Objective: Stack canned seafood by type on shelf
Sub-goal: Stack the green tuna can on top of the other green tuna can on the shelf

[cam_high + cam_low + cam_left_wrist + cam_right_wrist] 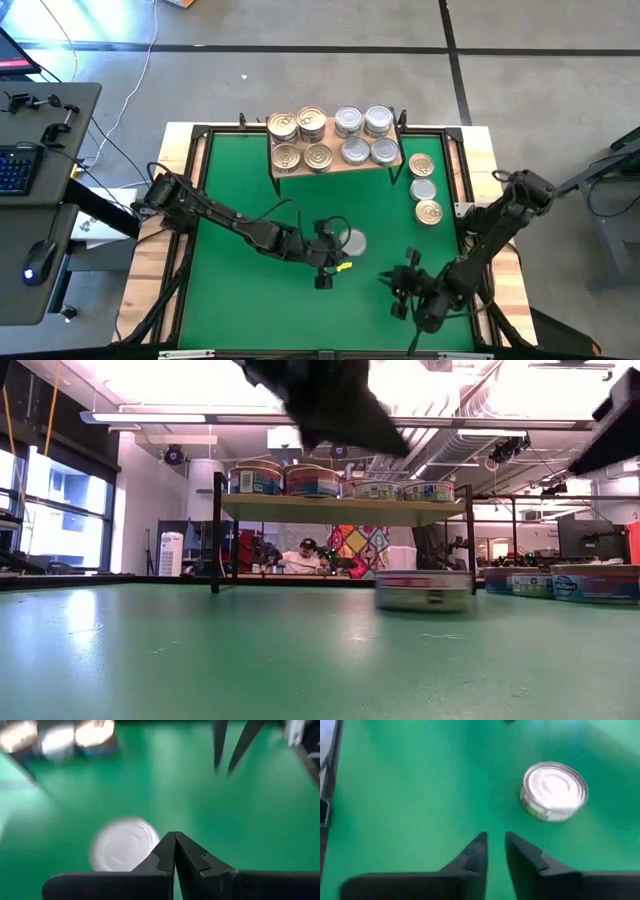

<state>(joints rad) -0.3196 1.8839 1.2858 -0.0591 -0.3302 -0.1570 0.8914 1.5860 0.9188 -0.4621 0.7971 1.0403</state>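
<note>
The light-wood shelf (392, 166) stands at the green table's far edge. Gold-lidded tins (299, 141) sit on its left half and silver-lidded tins (364, 136) on its right half; the low view shows the board (340, 510) on thin black legs. One silver tin (352, 241) rests flat on the table mid-right. My left gripper (328, 262) (175, 835) is shut, just beside and above that tin (123, 845). My right gripper (405, 288) (495, 837), narrowly open, hovers near the table's near right, with the same tin (554, 791) ahead of it.
Three more tins stand in a row on the table right of the shelf: gold (421, 165), silver (423, 189), gold (429, 212). A black frame (200, 160) edges the table. A person (303, 558) sits in the room behind.
</note>
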